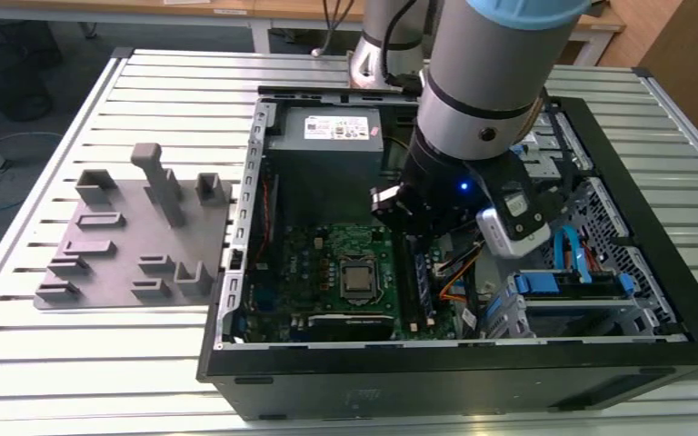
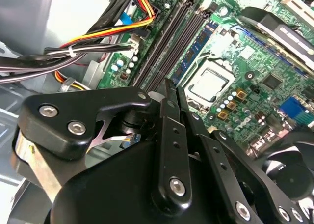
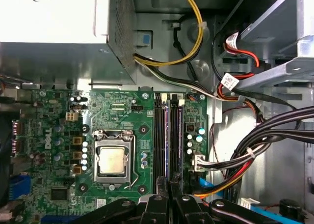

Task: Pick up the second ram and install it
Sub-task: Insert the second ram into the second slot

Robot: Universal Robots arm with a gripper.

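Over four slot rails (image 3: pixel 160 135), fingers (image 2: pixel 168 94) pressed together, one ram stick (image 2: pixel 197 51) seated (blue label)

Power supply (image 1: pixel 324 138): a white sticker (image 1: pixel 337 128) is sitting on its top face, print too small to read.
Motherboard (image 3: pixel 122 113): white lettering (image 3: pixel 49 144) is running beside the processor socket (a maker's mark, left unquoted).
Cable tag (image 3: pixel 228 80): dark marks are showing, unreadable.
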